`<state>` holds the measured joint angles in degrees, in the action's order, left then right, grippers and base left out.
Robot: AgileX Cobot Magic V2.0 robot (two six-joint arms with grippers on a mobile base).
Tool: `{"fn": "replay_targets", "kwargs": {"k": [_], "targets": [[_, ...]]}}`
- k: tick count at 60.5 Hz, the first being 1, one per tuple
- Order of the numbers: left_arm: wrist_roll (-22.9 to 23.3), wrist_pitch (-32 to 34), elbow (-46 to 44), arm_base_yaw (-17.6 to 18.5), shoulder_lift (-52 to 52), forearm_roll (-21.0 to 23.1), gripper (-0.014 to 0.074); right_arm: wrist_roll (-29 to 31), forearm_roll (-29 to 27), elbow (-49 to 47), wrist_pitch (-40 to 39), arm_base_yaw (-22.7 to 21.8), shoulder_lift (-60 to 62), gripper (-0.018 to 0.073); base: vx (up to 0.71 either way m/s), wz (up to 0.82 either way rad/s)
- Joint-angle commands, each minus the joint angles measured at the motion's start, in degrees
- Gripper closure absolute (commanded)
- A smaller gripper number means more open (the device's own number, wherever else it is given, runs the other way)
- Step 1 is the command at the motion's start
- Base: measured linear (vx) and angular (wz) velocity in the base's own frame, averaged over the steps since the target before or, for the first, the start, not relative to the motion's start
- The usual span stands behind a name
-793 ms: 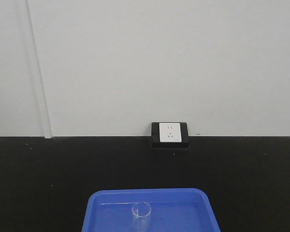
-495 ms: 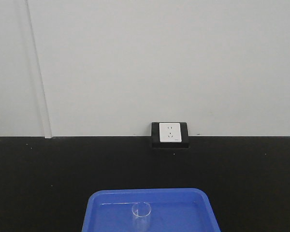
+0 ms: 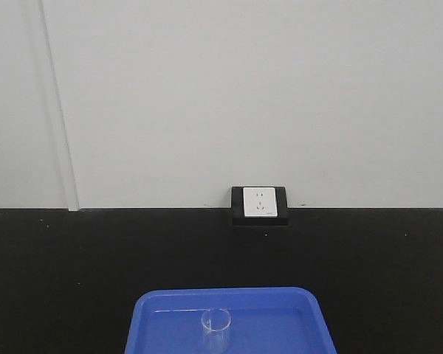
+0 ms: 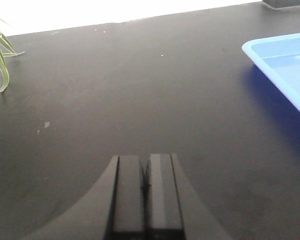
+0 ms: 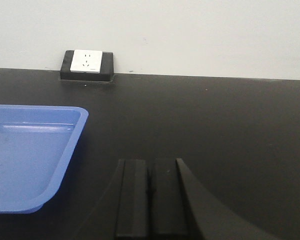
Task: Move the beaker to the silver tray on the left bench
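Left claw (image 4: 145, 165) and right claw (image 5: 150, 167) sit clenched, empty; pickup unstarted, so 1 must open around the beaker (image 3: 216, 326).

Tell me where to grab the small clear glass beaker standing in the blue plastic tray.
Grip the small clear glass beaker across its straight side wall just below the lip, probably from above: it stands upright, open-topped, apart from the blue plastic tray's walls.
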<state>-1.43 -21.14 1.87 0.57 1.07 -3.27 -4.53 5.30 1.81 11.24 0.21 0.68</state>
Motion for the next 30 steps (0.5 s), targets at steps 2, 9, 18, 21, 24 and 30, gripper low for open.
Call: {"fn": "replay_targets", "kwargs": {"k": [2, 9, 18, 21, 24, 30], "targets": [[0.1, 4.7, 1.1, 0.3, 0.4, 0.1, 0.0595, 0.1, 0.5, 0.3, -4.9, -0.3, 0.7, 0.0571, 0.0, 0.0], [0.1, 4.7, 1.1, 0.3, 0.4, 0.1, 0.0595, -0.3, 0.3, 0.3, -5.7, -0.3, 0.7, 0.0571, 0.0, 0.0], [0.1, 4.7, 1.1, 0.3, 0.4, 0.1, 0.0595, -1.6, -1.3, 0.3, -9.7, -0.3, 0.7, 0.0571, 0.0, 0.0], [0.1, 4.7, 1.1, 0.3, 0.4, 0.1, 0.0595, -1.6, -1.2, 0.3, -10.5, -0.3, 0.7, 0.0571, 0.0, 0.0], [0.1, 4.7, 1.1, 0.3, 0.4, 0.1, 0.0595, -1.6, -1.2, 0.3, -10.9, -0.3, 0.7, 0.0571, 0.0, 0.0], [0.1, 4.7, 1.1, 0.3, 0.4, 0.1, 0.0595, -1.6, -1.2, 0.3, -12.5, -0.3, 0.7, 0.0571, 0.0, 0.0]]}}
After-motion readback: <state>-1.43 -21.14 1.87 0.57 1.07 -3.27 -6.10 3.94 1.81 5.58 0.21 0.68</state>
